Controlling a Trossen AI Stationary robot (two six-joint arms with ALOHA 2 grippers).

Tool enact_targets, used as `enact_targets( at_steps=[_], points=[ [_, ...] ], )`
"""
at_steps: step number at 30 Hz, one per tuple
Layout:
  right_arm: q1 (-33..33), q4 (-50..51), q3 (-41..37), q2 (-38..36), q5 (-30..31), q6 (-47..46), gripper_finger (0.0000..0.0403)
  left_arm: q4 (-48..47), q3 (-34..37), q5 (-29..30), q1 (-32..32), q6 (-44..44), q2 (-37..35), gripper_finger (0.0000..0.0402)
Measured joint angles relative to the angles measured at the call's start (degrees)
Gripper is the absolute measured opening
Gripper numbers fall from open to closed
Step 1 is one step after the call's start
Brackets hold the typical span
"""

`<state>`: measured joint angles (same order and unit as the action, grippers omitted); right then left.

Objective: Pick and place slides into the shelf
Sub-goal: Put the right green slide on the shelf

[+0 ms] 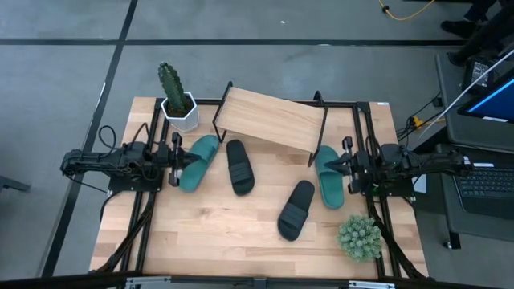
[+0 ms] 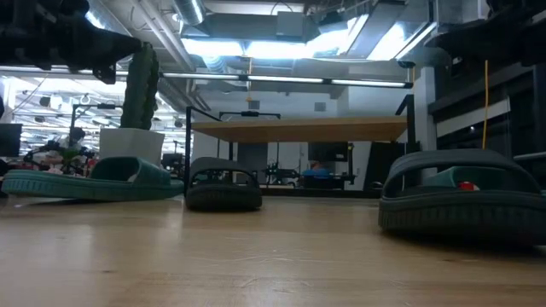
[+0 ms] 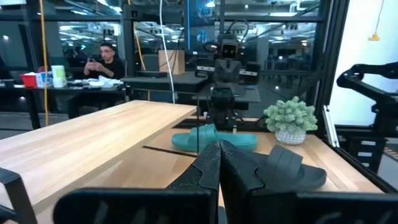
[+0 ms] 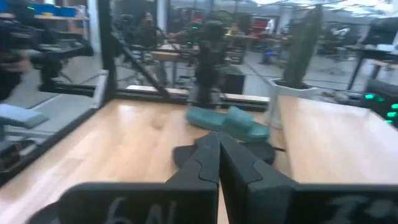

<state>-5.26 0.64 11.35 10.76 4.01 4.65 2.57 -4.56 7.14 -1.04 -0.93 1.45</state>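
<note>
Four slides on the table: you have two teal-green rubber slide sandals and two black ones, none on the rack.
Left teal slide [image 1: 198, 161]: lies just in front of your left gripper [image 1: 176, 161], angled toward the rack's left leg.
Left black slide [image 1: 239, 166]: sits just beside that teal one, below the rack's near edge.
Right teal slide [image 1: 328, 177]: lies just beside your right gripper [image 1: 348, 167], partly under the rack's right corner.
Right black slide [image 1: 296, 209]: rests nearer the table's front, close to the right teal one but apart from it.
Shelf [image 1: 271, 119]: the low slanted rack with a light wooden board and thin black wire legs stands at the back middle of the table, its board bare.
Left jaws: pressed together, holding nothing.
Right jaws: pressed together, holding nothing.
Obstacles: a green cactus in a white pot [image 1: 178, 103] stands at the rack's left end, near the left teal slide; a round pale-green bushy plant [image 1: 359, 238] sits at the front right, near the right black slide.
Open room: your widest bare wood [image 1: 201, 241] is the front left and front middle of the table.
Edges: black frame rails [image 1: 144, 233] run along both sides of the table, under each arm.
</note>
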Motion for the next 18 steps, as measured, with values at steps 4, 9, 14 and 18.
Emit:
enact_targets(
  at_steps=[4, 9, 14, 18],
  points=[
    [0.0, 0.77, 0.86, 0.16, 0.46, -0.71, 0.0005, 0.09, 0.0, -0.77, 0.0, -0.04, -0.02, 0.0],
    [0.0, 0.94, 4.88, 3.37, 0.5, -2.84, 0.0005, 0.99, -0.02, -0.81, 0.0, 0.37, -0.02, 0.0],
    [0.0, 10.26, 11.7, 9.58, 2.59, -4.38, 0.0005, 0.94, -0.02, -0.81, 0.0, 1.92, 0.0, 0.0],
    [0.0, 16.95, 18.3, 15.0, 4.07, -6.08, 0.0005, 0.94, -0.02, -0.81, 0.0, 1.95, -0.01, 0.0]
  ],
)
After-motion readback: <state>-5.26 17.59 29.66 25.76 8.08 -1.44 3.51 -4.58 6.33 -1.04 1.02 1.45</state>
